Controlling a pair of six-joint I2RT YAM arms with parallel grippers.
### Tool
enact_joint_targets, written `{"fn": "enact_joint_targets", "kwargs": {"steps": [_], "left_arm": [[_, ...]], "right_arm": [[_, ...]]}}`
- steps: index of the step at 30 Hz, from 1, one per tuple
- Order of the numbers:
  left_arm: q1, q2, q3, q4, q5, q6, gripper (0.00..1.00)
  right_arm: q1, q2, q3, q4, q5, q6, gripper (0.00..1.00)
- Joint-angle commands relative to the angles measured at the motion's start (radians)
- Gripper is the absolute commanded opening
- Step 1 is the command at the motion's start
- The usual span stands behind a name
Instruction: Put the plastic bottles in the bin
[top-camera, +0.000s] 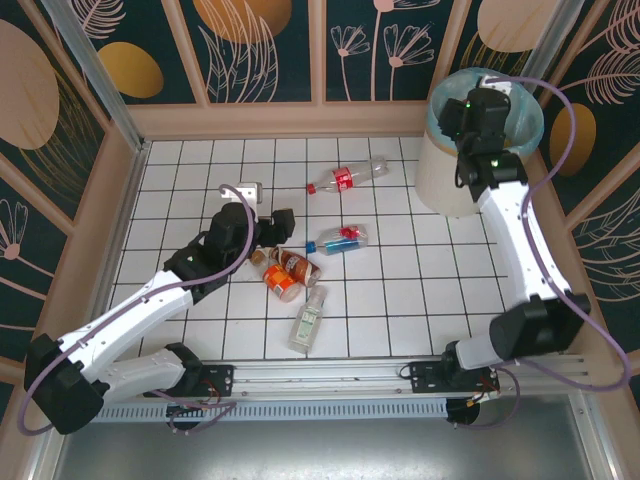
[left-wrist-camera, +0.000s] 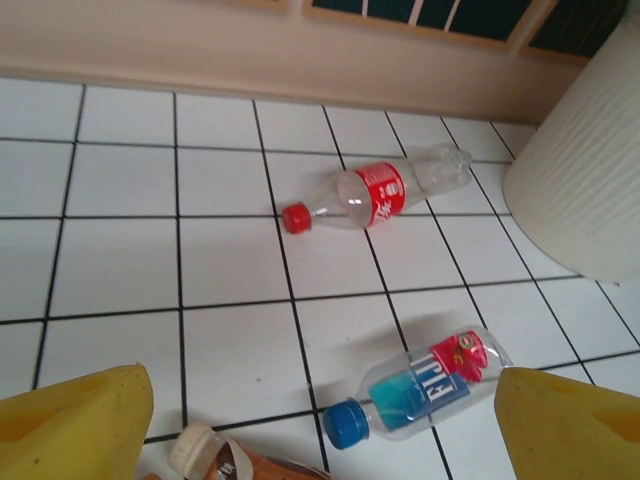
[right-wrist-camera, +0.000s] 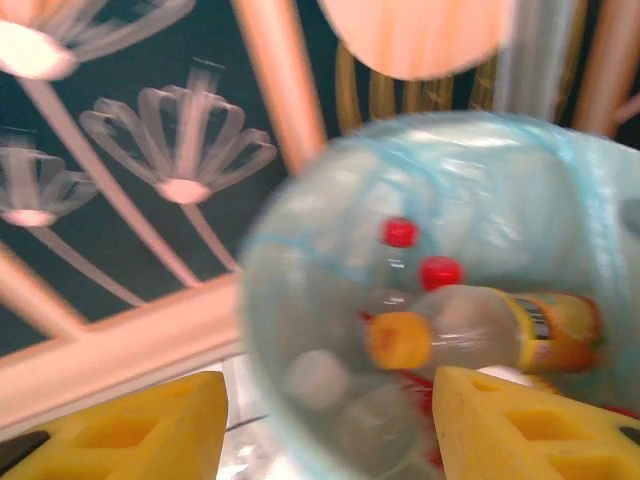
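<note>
Several plastic bottles lie on the white tiled floor: a clear red-label one (top-camera: 347, 178) (left-wrist-camera: 385, 190), a blue-capped blue-label one (top-camera: 342, 239) (left-wrist-camera: 425, 385), orange-brown ones (top-camera: 285, 270) and a clear green-label one (top-camera: 308, 318). My left gripper (top-camera: 275, 228) (left-wrist-camera: 325, 430) hovers open just left of the blue-label bottle, nothing between its yellow fingers (left-wrist-camera: 75, 420). A cream cap of a brown bottle (left-wrist-camera: 195, 448) peeks in below. My right gripper (top-camera: 480, 110) (right-wrist-camera: 330, 420) hangs open over the bin (top-camera: 450, 175) (right-wrist-camera: 300, 300). Inside the teal liner lie an orange-capped bottle (right-wrist-camera: 480, 335) and red-capped ones (right-wrist-camera: 440, 272).
The bin's cream wall (left-wrist-camera: 590, 170) stands at the far right corner, close to the red-label bottle. A small white camera mount sits on the arm behind my left gripper. Wooden-framed walls (top-camera: 300, 115) enclose the floor on three sides.
</note>
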Motion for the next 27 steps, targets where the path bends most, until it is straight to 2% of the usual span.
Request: {"fn": "enact_joint_targets", "kwargs": {"steps": [1, 3, 6, 10, 13, 17, 20, 27], "left_arm": [[-0.004, -0.042, 0.011, -0.015, -0.081, 0.024, 0.89], [-0.005, -0.051, 0.009, -0.03, -0.093, 0.017, 0.89], [-0.003, -0.065, -0.004, -0.051, -0.107, -0.002, 0.89], [-0.004, -0.081, -0.031, -0.088, -0.108, -0.04, 0.89], [-0.004, -0.08, -0.043, -0.128, -0.094, -0.061, 0.9], [-0.004, -0.061, -0.046, -0.215, -0.076, -0.087, 0.9], [-0.005, -0.059, -0.071, -0.252, -0.052, -0.127, 0.91], [-0.004, -0.054, -0.164, -0.242, 0.003, -0.212, 0.93]], "right_arm": [[0.118, -0.091, -0.074, 0.122, 0.061, -0.067, 0.57], [0.188, -0.116, -0.136, 0.186, 0.045, -0.11, 0.57], [0.277, -0.126, -0.208, 0.268, -0.081, -0.188, 0.54], [0.339, -0.11, -0.307, 0.36, -0.376, -0.286, 0.48], [0.387, -0.078, -0.373, 0.405, -0.555, -0.398, 0.49], [0.498, 0.007, -0.4, 0.357, -0.581, -0.602, 0.57], [0.567, 0.105, -0.364, 0.264, -0.569, -0.706, 0.58], [0.622, 0.284, -0.275, 0.077, -0.638, -0.842, 0.6]]}}
